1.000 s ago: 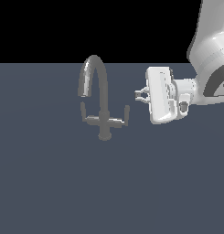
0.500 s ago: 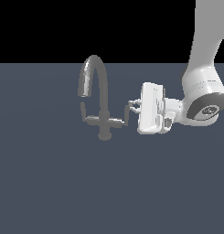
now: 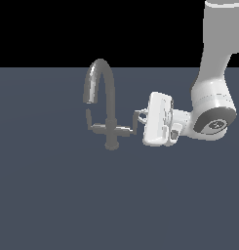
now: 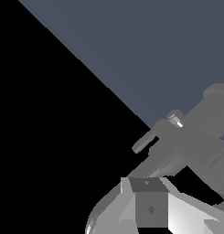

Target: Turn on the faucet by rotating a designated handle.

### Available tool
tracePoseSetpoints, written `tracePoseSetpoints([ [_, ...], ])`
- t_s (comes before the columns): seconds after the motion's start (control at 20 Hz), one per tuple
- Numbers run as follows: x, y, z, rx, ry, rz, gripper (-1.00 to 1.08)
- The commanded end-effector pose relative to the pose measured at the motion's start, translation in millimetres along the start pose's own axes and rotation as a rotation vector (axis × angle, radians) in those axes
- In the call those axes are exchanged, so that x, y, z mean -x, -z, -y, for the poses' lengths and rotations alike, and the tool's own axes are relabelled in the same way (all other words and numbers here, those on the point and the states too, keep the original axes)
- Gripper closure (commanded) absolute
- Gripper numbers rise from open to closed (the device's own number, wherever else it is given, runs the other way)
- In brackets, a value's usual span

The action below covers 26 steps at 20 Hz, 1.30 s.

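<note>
The grey gooseneck faucet (image 3: 111,93) stands upright on the dark floor, its spout mouth toward the exterior view's left. The handle (image 3: 127,129) branches from the stem toward the exterior view's right and ends in a short upturned tip. My gripper (image 3: 141,116) sits right at that tip, touching or nearly touching it, with the white hand behind it. Its fingers look pressed together, with nothing held between them. In the wrist view the fingers (image 4: 150,208) show as one block, with parts of the faucet (image 4: 209,132) close beyond them.
The other lever (image 3: 91,124) sticks out under the spout mouth on the exterior view's left. The round base (image 3: 111,145) rests on a flat dark grey surface (image 3: 52,195). The white arm (image 3: 213,93) rises at the exterior view's right.
The gripper has come down and toward the exterior view's left, from a gap beside the faucet to the handle's upturned tip. The faucet looks unmoved.
</note>
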State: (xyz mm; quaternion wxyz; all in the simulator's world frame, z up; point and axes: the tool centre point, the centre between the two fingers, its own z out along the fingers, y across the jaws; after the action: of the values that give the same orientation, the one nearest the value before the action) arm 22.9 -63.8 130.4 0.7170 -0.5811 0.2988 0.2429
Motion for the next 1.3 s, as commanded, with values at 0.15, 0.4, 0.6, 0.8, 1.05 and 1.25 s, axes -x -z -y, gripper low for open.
tracePoseSetpoints([
  [0.15, 7.3, -0.9, -3.7, 0.0, 0.0, 0.0, 1.08],
  [0.4, 19.8, -2.5, -10.0, 0.0, 0.0, 0.0, 1.08],
  [0.6, 30.2, -3.9, -15.2, 0.0, 0.0, 0.0, 1.08],
  [0.8, 40.8, -5.2, -20.5, 0.0, 0.0, 0.0, 1.08],
  [1.05, 39.6, -4.3, -31.3, 0.0, -0.001, -0.007, 1.08],
  [1.25, 46.9, -4.7, -45.0, 0.0, -0.001, -0.004, 1.08],
])
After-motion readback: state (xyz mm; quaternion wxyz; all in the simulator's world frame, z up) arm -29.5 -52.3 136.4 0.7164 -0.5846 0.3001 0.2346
